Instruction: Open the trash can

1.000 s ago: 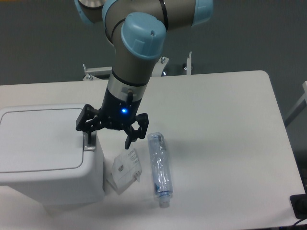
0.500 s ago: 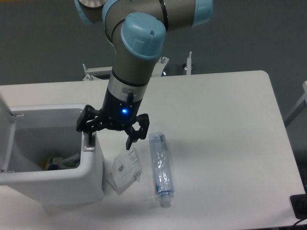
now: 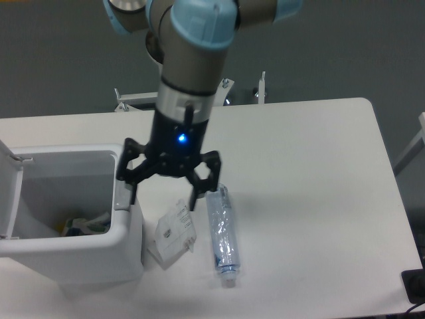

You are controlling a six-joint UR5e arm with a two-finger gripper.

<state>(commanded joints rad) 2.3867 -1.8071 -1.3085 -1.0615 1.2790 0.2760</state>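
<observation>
With lid up, trash can [image 3: 99, 242] shows litter inside.

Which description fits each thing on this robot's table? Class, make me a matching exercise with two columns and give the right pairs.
Things:
1. trash can
2. plastic bottle
3. paper packet
4. end effector

Descriptions:
A. lying on its side, clear, cap toward the near table edge
B. fingers spread, blue light lit above them
C. white, lid swung up at the left, rubbish inside
D. flat on the table between bin and bottle

Pairs: 1-C, 2-A, 3-D, 4-B
</observation>
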